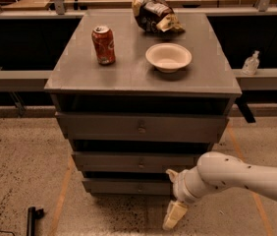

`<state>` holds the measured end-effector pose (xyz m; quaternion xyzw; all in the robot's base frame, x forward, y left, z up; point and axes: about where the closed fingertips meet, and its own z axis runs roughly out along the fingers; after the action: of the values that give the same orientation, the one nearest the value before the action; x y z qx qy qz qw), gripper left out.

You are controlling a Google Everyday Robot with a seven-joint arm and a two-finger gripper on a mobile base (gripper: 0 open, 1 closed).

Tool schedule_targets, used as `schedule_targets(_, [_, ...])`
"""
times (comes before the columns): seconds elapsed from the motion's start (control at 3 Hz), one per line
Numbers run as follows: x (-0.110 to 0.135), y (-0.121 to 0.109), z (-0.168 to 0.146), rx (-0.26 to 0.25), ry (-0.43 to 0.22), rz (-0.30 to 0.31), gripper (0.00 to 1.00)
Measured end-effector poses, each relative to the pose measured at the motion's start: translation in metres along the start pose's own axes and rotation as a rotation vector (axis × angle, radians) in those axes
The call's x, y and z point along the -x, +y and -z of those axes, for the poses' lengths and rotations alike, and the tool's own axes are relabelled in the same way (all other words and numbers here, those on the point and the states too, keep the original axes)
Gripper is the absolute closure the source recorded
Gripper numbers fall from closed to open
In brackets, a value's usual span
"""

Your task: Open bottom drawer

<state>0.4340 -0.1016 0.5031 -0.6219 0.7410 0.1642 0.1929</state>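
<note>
Grey wooden cabinet (79, 80), three drawers stacked, standing on a speckled floor (20, 171). On the top surface: red soda can (103, 44) upright at left; white bowl (168, 57) right of centre, well apart from the can; crumpled snack bag (154, 13) at the rear edge, behind the bowl. Top drawer (104, 128), widest front, small round centre knob. Middle drawer (114, 161) below it, narrower, likewise knobbed. Bottom drawer (124, 186), lowest of the three, just above the floor, slimmest front in view, right end covered by the robot. White arm (246, 178) entering from the right edge, reaching left and low. Gripper (174, 211) at the arm's end, just in front of the bottom drawer's right end, one pale tip pointing down toward the floor; spread open. Clear bottle (250, 63) on the ledge to the right of the cabinet. Small black object (32, 215) on the floor at lower left.
</note>
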Motion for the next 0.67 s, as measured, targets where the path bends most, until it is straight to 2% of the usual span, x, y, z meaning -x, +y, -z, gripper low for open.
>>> schedule_targets(0.33, [-0.0328,0.0142,-0.0740,0.066,0.008,0.006,0.00])
schedule_targets(0.67, [-0.0329,0.0143,-0.0741,0.066,0.008,0.006,0.00])
